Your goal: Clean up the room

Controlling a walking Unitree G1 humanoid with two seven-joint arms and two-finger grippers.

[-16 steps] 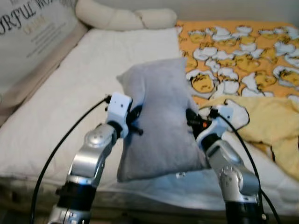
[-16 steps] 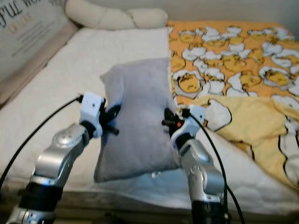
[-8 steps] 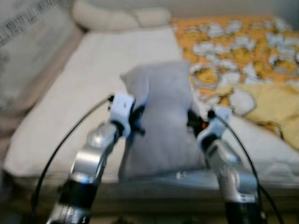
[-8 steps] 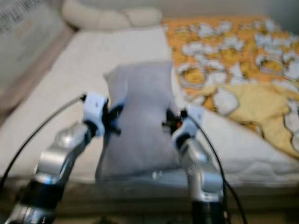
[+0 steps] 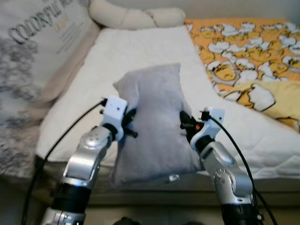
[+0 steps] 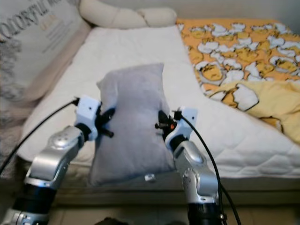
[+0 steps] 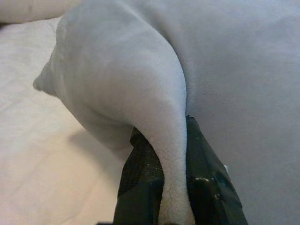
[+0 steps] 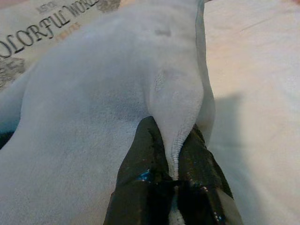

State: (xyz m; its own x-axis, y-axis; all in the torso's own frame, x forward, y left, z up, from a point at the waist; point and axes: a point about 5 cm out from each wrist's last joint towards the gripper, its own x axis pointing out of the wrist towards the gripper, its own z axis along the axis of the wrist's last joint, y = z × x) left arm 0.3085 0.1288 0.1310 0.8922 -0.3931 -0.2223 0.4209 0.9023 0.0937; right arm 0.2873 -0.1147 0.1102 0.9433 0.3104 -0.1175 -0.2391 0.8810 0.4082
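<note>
Two claws share one grey pillow (image 5: 157, 122), which hangs above the near edge of the bed (image 5: 140, 51), its long axis running from that edge up toward the head of the bed, the lower end drooping past the mattress edge. The left claw (image 7: 173, 154) is pinched tight on a fold of the pillow's left seam; in its wrist view both black fingers (image 7: 140, 187) press the fabric between them. The right claw (image 8: 173, 164) is closed the same way on the opposite seam, its fingers (image 8: 140, 164) squeezing a ridge of cloth. The pillow therefore lies between the claws, directly ahead of both, with neither arm nearer than the other. Any placement likely depends on moving both arms together along that long axis, away from the cream bolster (image 5: 136, 16) at the head of the bed. A printed cushion (image 5: 37, 47) leans along the left edge, and an orange patterned blanket (image 5: 248, 42) covers the far right corner.
</note>
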